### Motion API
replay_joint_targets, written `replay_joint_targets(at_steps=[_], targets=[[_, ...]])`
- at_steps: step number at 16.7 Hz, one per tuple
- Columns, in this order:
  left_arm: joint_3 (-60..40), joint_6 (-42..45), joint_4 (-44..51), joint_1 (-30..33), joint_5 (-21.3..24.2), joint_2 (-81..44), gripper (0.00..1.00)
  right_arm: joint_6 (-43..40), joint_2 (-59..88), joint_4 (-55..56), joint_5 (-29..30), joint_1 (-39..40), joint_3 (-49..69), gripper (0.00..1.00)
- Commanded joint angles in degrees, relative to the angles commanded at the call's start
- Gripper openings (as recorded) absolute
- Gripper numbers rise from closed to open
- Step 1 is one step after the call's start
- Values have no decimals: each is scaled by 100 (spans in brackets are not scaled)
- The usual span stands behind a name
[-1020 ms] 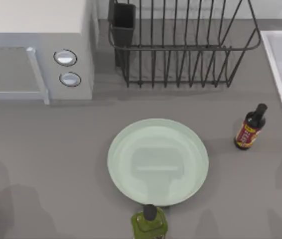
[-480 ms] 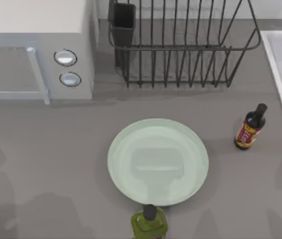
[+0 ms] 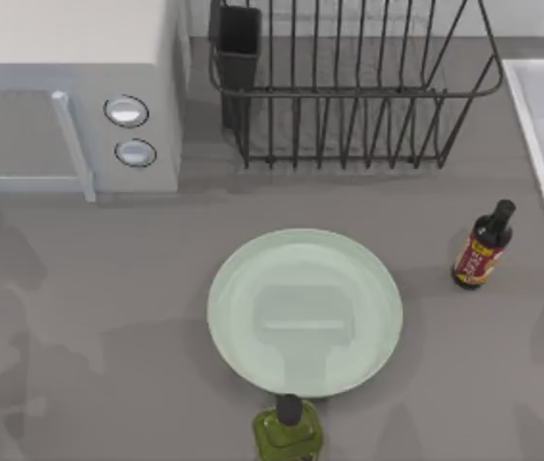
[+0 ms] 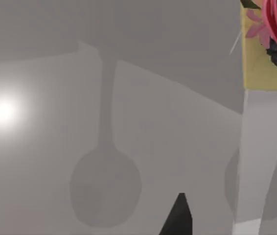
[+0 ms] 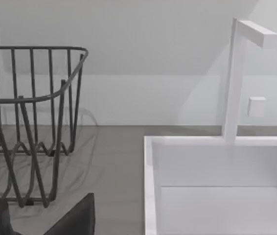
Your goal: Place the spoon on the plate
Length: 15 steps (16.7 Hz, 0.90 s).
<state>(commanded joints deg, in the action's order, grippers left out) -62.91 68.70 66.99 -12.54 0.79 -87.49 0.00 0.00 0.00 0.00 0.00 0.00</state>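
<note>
Spoon's place is unsure; the plate [image 3: 305,312] waits mid-tabletop.

You get a spoon-shaped shadow [image 4: 105,186] in the left wrist view, so the spoon is probably close to your left tool [image 4: 178,218], likely the nearer arm. The shadow's long axis runs from bowl to handle, away from the tool. You cannot tell whether either tool is wide, narrow or holding anything. A green bottle [image 3: 289,432] touches the plate's near rim.

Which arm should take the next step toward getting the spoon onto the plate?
Left, probably: its wrist view faces the spoon-shaped shadow, while the right wrist view faces the dish rack and sink, away from the plate.
</note>
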Motion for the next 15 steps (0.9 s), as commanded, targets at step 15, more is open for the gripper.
replay_joint_targets(at_steps=[15], targets=[[-4265,-2546,167,5749,-22,-3924,0,0,0,0,0,0,0,100]])
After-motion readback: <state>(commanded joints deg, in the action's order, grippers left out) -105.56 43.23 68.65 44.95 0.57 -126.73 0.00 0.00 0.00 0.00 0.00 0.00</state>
